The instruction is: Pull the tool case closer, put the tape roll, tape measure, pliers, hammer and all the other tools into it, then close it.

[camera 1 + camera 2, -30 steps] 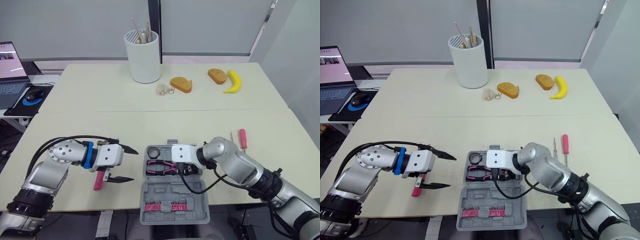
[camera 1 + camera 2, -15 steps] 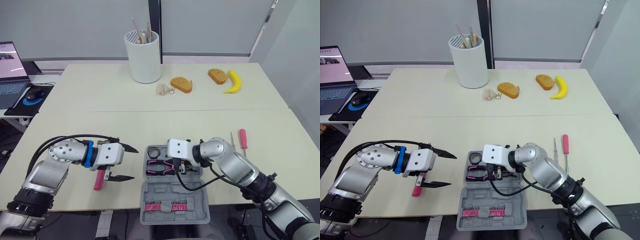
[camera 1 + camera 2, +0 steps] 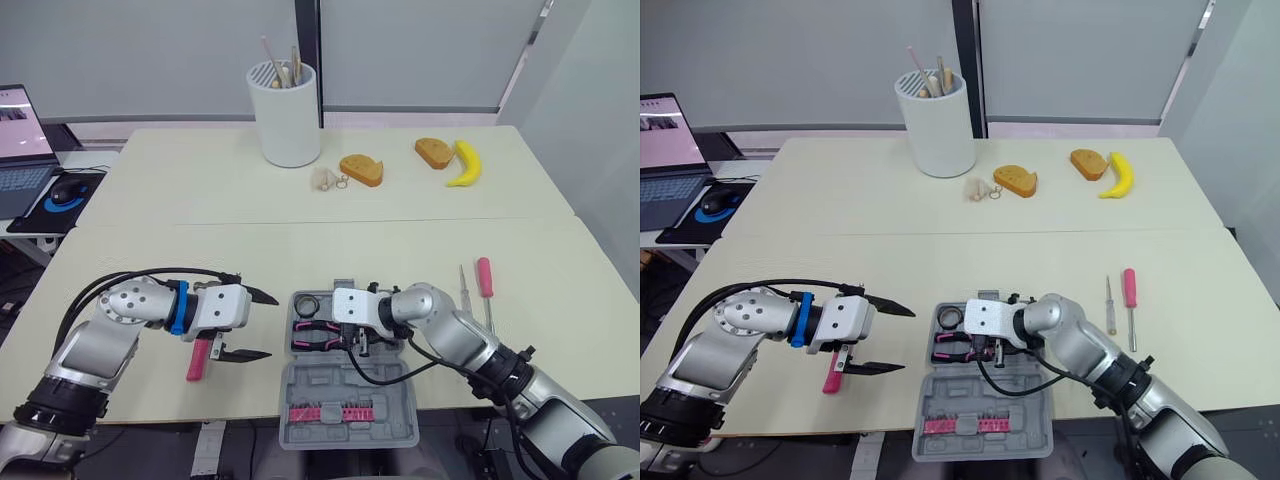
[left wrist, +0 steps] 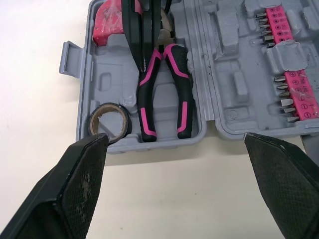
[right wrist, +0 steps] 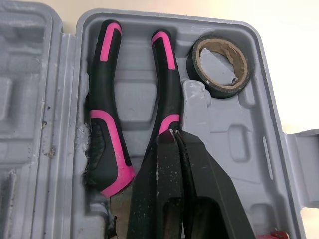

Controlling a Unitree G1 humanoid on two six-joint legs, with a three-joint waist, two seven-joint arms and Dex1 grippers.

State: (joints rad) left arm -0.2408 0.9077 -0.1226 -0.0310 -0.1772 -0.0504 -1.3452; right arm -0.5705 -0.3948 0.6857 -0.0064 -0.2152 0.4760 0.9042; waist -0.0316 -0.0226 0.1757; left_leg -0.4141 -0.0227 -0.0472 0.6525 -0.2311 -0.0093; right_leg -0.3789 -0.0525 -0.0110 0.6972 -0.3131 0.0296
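Observation:
The grey tool case (image 3: pixel 345 385) lies open at the table's front edge, its lid with the pink bit strip nearest me. Inside rest the black-and-pink pliers (image 5: pixel 107 144), the tape roll (image 5: pixel 219 66) and a pink tool (image 4: pixel 109 25). My right gripper (image 3: pixel 362 342) is shut, its tips (image 5: pixel 172 134) down at the pliers' head, with nothing between them. My left gripper (image 3: pixel 272 326) stands wide open just left of the case, facing it. A pink-handled tool (image 3: pixel 197 360) lies on the table under that wrist. Two screwdrivers, one pink (image 3: pixel 485 277) and one thin (image 3: pixel 462 280), lie right of the case.
A white holder with utensils (image 3: pixel 286 115) stands at the back. Two bread pieces (image 3: pixel 362 169) (image 3: pixel 434 152), a banana (image 3: pixel 465 163) and a small keyring charm (image 3: pixel 325 180) lie behind. A laptop (image 3: pixel 20 140) and mouse (image 3: pixel 65 190) sit far left.
My right gripper has closed and shifted left inside the case, toward the pliers. The left gripper has stayed open where it was.

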